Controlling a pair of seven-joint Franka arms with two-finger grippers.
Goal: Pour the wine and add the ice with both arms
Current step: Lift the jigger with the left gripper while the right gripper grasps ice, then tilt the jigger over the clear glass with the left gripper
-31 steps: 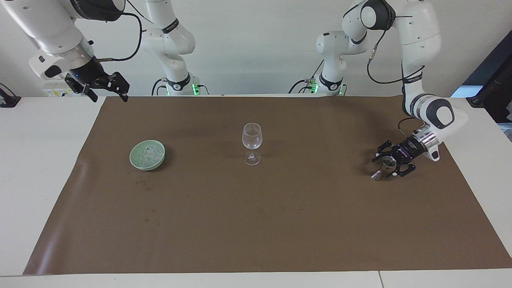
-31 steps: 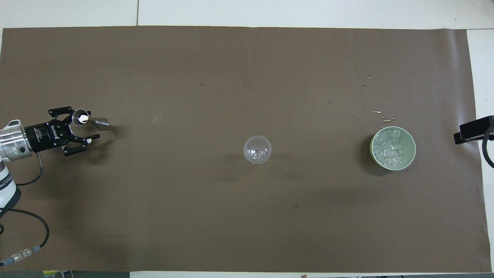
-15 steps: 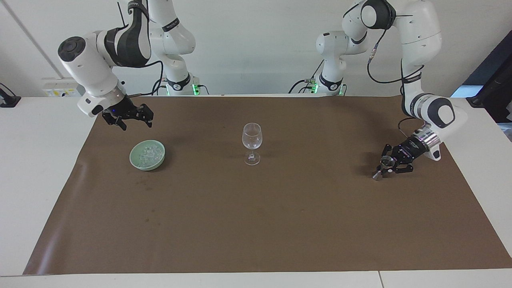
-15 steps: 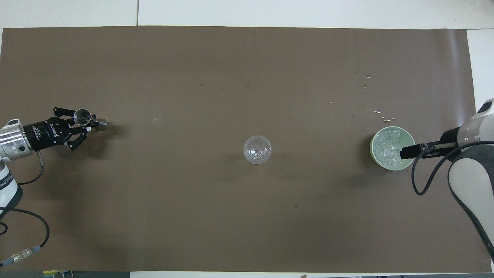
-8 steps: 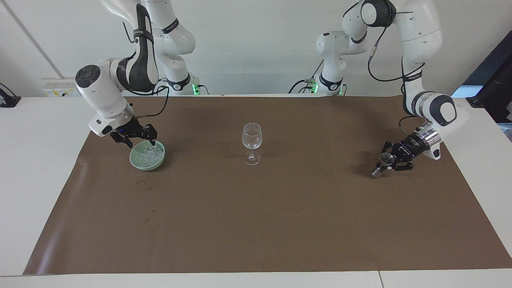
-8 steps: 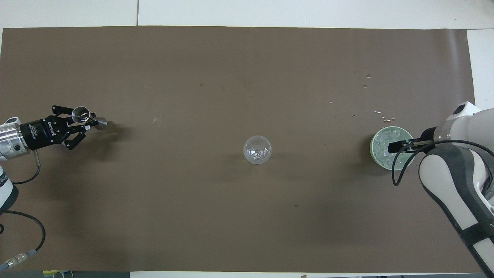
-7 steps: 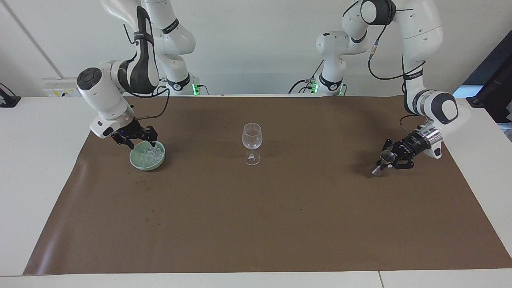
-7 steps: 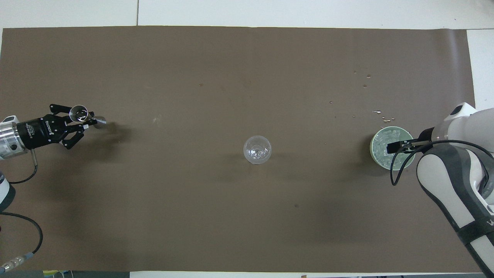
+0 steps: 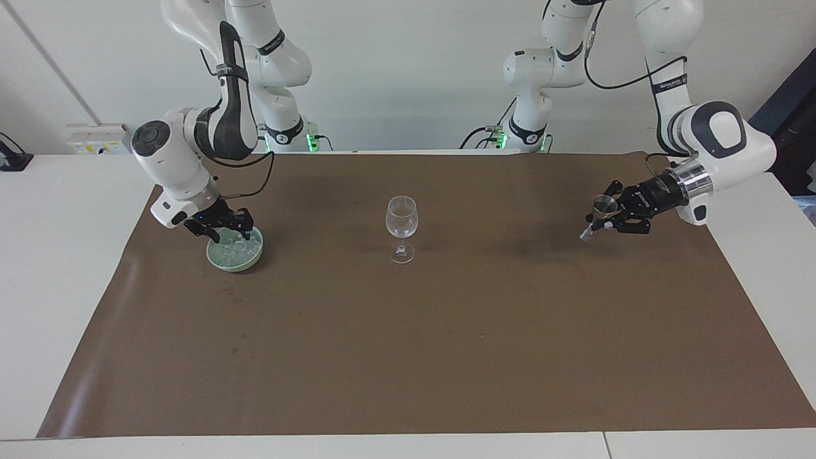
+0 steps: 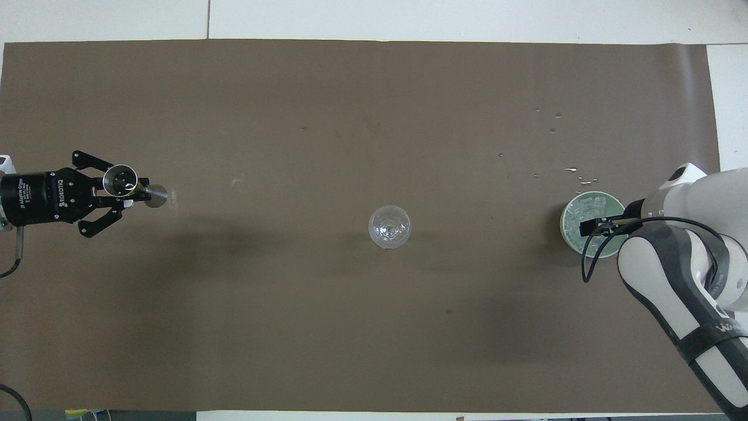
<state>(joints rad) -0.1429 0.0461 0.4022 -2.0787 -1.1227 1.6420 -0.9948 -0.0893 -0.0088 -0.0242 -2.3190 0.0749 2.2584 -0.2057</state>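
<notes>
White worktop [image 9: 57, 268] carries a brown mat [image 9: 408, 357]; on the mat stand a bowl [image 9: 235, 256] and a glass [image 9: 401, 226], well apart.

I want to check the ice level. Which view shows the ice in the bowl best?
The overhead view: it looks straight down into the bowl, though the right gripper covers some ice. The facing view shows the ice slantwise, partly hidden.

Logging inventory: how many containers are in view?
3: wine glass at mid-mat; green bowl of ice toward the right arm's end; metal jigger held in the left gripper. None seem hidden.
</notes>
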